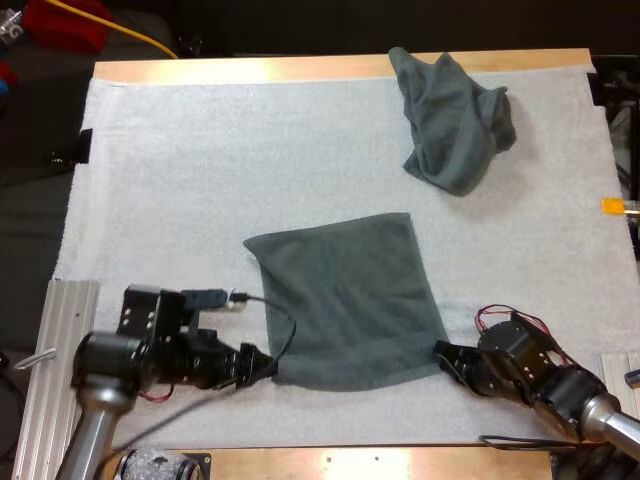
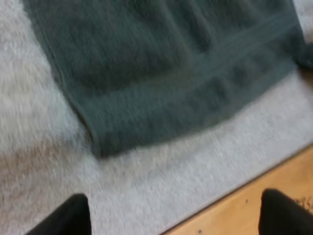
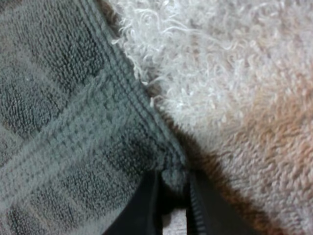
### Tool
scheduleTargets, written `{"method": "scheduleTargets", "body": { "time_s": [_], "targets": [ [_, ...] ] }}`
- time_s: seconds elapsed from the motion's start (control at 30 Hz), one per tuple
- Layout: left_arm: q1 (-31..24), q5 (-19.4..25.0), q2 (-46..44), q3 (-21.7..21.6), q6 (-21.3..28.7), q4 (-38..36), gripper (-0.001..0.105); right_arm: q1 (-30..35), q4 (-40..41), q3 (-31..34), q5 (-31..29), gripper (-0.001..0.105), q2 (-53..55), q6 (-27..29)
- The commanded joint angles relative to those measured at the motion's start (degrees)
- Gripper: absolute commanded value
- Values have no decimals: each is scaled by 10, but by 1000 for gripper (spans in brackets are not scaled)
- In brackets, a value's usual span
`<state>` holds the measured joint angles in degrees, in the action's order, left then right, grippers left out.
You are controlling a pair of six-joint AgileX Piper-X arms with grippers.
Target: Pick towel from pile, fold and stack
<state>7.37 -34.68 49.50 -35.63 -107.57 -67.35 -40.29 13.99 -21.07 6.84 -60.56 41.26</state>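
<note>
Clearly, a near corner of the flat towel (image 1: 345,300) is pinched by the right gripper (image 1: 443,352); the left gripper (image 1: 265,368) is held open, seemingly just short of the other near corner.

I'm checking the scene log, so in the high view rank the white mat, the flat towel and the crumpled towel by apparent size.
White mat, largest by far.
Flat towel, second.
Crumpled towel, smallest as it looks; it is bunched and farther off, so true size is unsure.

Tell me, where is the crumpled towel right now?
In the high view the crumpled towel lies at the far right of the white mat, beyond the spread-out towel and apart from it.
</note>
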Motion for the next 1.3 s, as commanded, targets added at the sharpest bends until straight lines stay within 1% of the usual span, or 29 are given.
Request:
{"method": "scheduleTargets", "body": {
  "time_s": [0.0,0.07,0.2,0.47,0.57,0.63,0.73,1.03,1.27],
  "targets": [
    [3,-3,18,0,-2,13,69,1,13,3,-2,2,2,6],
    [3,-3,49,0,4,20,69,1,13,3,-2,2,2,6],
    [3,-25,104,0,25,30,69,1,13,3,-2,2,2,6],
    [3,-25,192,0,37,49,69,1,13,3,-2,2,2,6],
    [3,-42,217,0,49,52,69,1,13,3,-2,2,2,6],
    [3,-53,235,0,50,60,69,1,13,3,-2,2,2,6],
    [3,-53,255,0,50,76,69,1,13,3,-2,2,2,6],
    [3,-57,336,0,50,92,69,1,13,3,-2,2,2,6],
    [4,-97,373,0,50,109,69,1,13,3,-2,2,2,6]
  ]
}}
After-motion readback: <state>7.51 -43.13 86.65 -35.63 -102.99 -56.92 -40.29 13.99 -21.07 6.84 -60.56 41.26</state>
